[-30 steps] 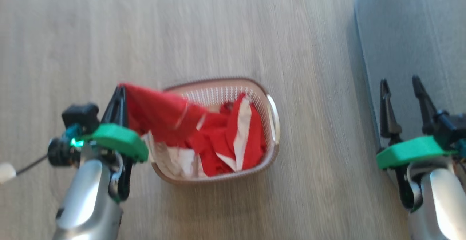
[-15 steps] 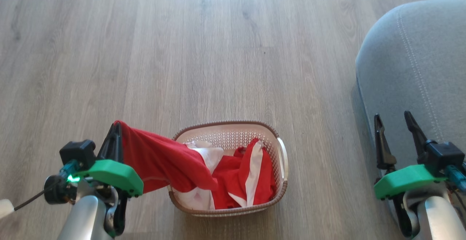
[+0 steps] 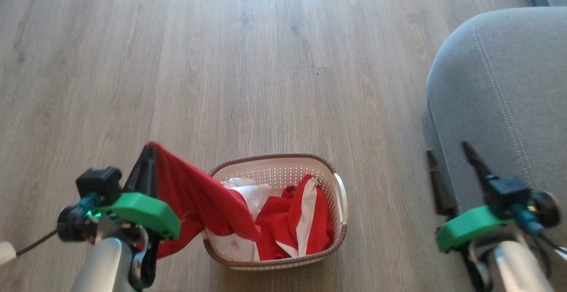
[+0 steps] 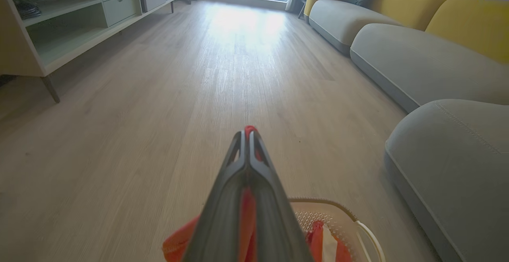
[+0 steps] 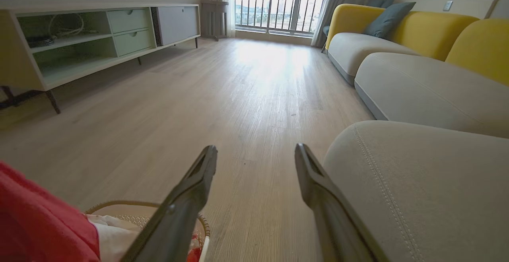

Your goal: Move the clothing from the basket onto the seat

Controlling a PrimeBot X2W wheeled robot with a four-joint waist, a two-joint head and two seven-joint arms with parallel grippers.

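A: Starting at the left gripper (image 3: 147,152): pressed together, pinching the top edge of a red garment (image 3: 199,199) between both dark fingers.
B: Confirmed from the left wrist view too, with red cloth poking out past the fingertips. Hanging free?
A: Hanging down from the pinch and over the left end of the basket (image 3: 283,172), with a lower corner above the white cloth inside. Hard to tell whether touching.
B: In that basket, more clothing (image 3: 305,225): red with white panels, heaped toward the right side.
A: Over to the right gripper (image 3: 447,149): spread wide, holding nothing, hovering at the rounded edge of the grey seat (image 3: 500,83).
B: Basket down on the wooden floor (image 3: 221,61), between the two arms, near the seat but apart from it.
A: Farther out in the right wrist view, a yellow-backed sofa (image 5: 433,31) and a low cabinet (image 5: 79,39).
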